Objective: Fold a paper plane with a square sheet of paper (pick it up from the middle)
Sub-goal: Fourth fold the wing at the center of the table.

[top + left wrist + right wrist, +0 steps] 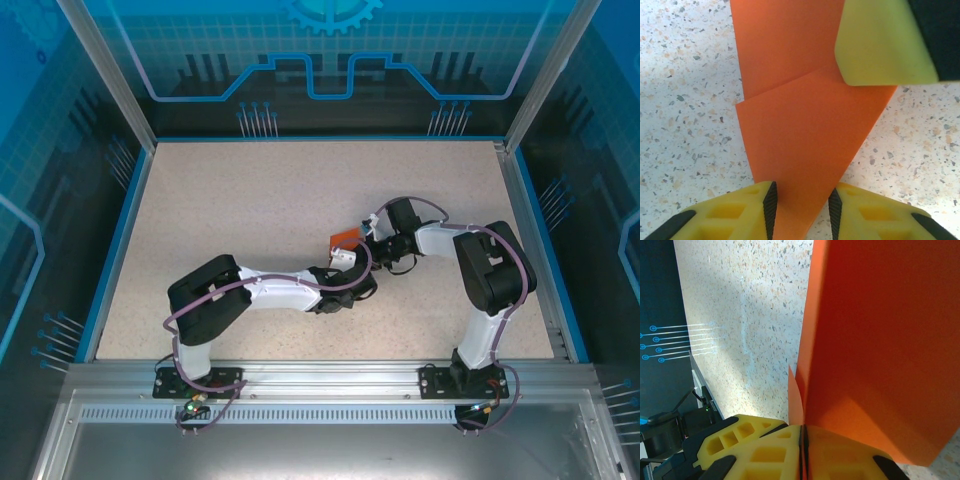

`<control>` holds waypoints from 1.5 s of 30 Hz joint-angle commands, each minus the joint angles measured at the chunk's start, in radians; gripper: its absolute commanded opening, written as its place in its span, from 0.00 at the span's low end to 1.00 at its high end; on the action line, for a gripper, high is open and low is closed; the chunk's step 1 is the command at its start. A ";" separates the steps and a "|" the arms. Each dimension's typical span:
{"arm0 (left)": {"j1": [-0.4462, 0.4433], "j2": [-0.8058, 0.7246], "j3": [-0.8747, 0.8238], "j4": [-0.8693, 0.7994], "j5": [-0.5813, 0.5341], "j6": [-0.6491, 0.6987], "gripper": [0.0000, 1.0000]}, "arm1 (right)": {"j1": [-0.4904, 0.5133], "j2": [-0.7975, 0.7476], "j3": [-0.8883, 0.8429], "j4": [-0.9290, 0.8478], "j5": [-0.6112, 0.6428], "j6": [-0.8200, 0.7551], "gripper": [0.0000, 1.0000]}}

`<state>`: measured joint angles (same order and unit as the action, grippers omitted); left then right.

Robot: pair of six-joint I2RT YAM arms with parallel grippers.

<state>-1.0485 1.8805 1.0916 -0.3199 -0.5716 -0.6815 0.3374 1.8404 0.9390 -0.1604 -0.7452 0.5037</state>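
The orange sheet of paper [795, 130] lies on the speckled table, folded into a narrow shape that tapers to a point, with a diagonal fold edge across it. In the top view a small part of the paper [345, 238] shows between the two wrists at mid-table. My left gripper [801, 200] is open, its black pads on either side of the paper's pointed end. My right gripper [803, 440] is shut on an edge of the paper [880, 340], which rises as a flap from its jaws. One yellow right finger [882, 45] sits over the paper's far part.
The speckled tabletop [250, 200] has a blue rim [120, 230] and dark blue panel walls on three sides. A metal rail [320, 385] with both arm bases runs along the near edge. The two arms meet close together at the table's middle.
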 commanded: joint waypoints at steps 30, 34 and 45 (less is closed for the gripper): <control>-0.010 -0.006 -0.012 -0.013 -0.057 0.051 0.31 | -0.011 0.018 0.034 -0.034 -0.034 -0.017 0.09; -0.010 -0.002 -0.009 -0.026 -0.071 0.053 0.30 | -0.010 0.019 0.035 -0.036 -0.034 -0.018 0.09; -0.010 0.011 0.004 -0.043 -0.076 0.049 0.14 | -0.011 0.020 0.038 -0.041 -0.030 -0.022 0.10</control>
<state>-1.0504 1.8828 1.0904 -0.3359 -0.6167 -0.6453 0.3374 1.8408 0.9558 -0.1757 -0.7498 0.4995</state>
